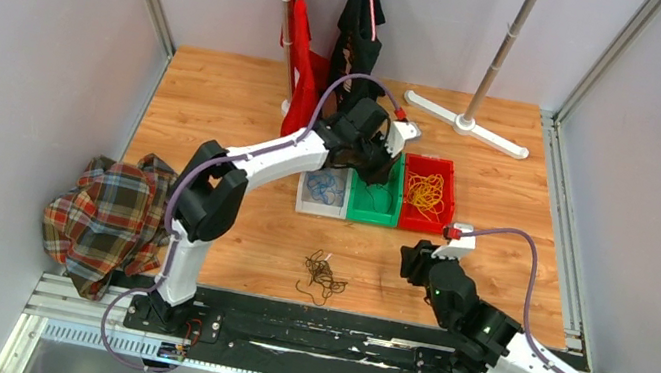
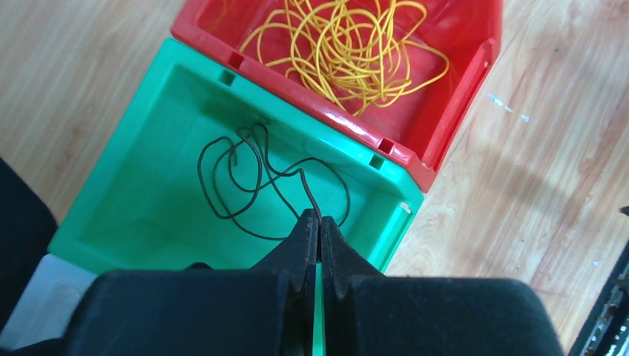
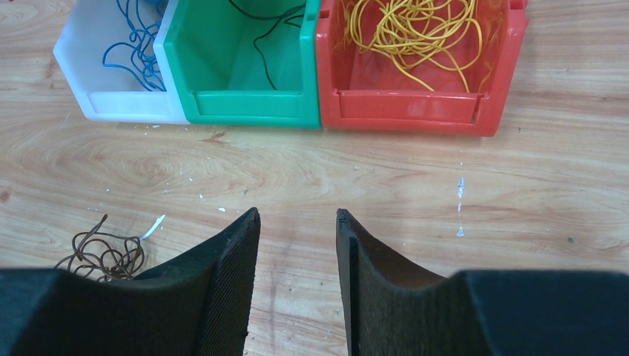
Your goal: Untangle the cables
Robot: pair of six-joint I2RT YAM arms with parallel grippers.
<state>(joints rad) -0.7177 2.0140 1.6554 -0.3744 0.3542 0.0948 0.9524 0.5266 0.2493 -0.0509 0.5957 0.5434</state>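
Observation:
My left gripper (image 2: 319,219) is shut on one end of a dark cable (image 2: 245,182) whose loops lie in the green bin (image 2: 159,89); it hangs over that bin (image 1: 374,202). Yellow cables (image 2: 348,44) fill the red bin (image 1: 427,195). Blue cables (image 1: 325,187) lie in the white bin (image 3: 111,104). A dark brown tangle (image 1: 323,274) lies on the table in front of the bins; it also shows in the right wrist view (image 3: 104,252). My right gripper (image 3: 297,216) is open and empty, low over bare wood, apart from the tangle.
A plaid cloth (image 1: 107,215) lies at the table's left edge. A clothes stand with red (image 1: 302,40) and black (image 1: 360,34) garments and its white base (image 1: 467,124) stands at the back. Metal rails run along the sides and front.

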